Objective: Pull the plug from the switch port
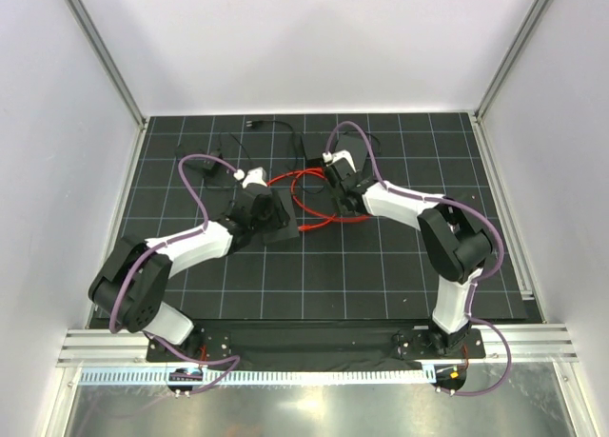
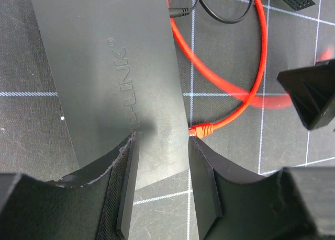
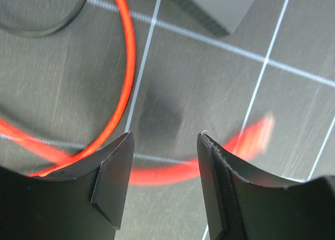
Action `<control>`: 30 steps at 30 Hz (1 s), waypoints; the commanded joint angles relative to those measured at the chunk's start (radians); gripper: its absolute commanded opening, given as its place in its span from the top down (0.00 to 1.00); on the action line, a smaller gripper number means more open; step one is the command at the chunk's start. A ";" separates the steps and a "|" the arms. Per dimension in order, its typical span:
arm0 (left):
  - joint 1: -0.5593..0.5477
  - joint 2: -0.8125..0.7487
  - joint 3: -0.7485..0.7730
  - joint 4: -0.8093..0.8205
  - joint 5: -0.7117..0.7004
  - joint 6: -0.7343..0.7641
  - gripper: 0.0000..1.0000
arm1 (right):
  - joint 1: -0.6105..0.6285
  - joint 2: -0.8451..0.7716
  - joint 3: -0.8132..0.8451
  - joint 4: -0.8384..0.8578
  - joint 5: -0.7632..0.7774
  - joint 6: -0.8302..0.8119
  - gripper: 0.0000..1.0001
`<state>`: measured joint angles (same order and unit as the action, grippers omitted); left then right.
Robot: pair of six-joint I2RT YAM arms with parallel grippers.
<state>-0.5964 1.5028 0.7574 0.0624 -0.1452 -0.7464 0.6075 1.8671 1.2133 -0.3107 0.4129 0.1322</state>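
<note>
The switch is a flat grey box with raised lettering, lying on the black grid mat. My left gripper is open, and the switch's near corner lies under the gap between its fingers. The orange-red plug lies with its tip against the switch's right edge; I cannot tell whether it sits in a port. Its red cable loops away to my right gripper. In the right wrist view that gripper is open, with the blurred red cable passing below its gap, held by nothing.
A thin black wire with a barrel plug lies past the switch's far corner. More black wires and a small black adapter sit toward the back of the mat. One right-gripper finger shows at the right in the left wrist view.
</note>
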 commanded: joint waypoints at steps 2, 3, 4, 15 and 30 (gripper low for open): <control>-0.005 -0.015 0.031 0.034 -0.011 0.024 0.53 | 0.006 -0.112 -0.014 -0.043 -0.026 0.110 0.41; -0.005 -0.016 0.031 0.034 -0.014 0.027 0.54 | 0.006 -0.126 -0.017 -0.054 -0.025 0.131 0.41; -0.005 -0.021 0.031 0.037 -0.017 0.031 0.53 | 0.006 -0.164 -0.033 -0.060 -0.043 0.157 0.41; -0.005 0.014 0.065 0.057 -0.025 0.042 0.56 | 0.063 -0.425 -0.386 0.367 -0.469 0.628 0.42; -0.005 0.056 0.102 -0.082 -0.165 -0.041 0.73 | 0.186 -0.260 -0.596 0.918 -0.212 1.084 0.57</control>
<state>-0.5964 1.5486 0.8150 0.0235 -0.2436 -0.7563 0.7784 1.6173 0.6304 0.4824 0.0635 1.1133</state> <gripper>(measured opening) 0.279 0.432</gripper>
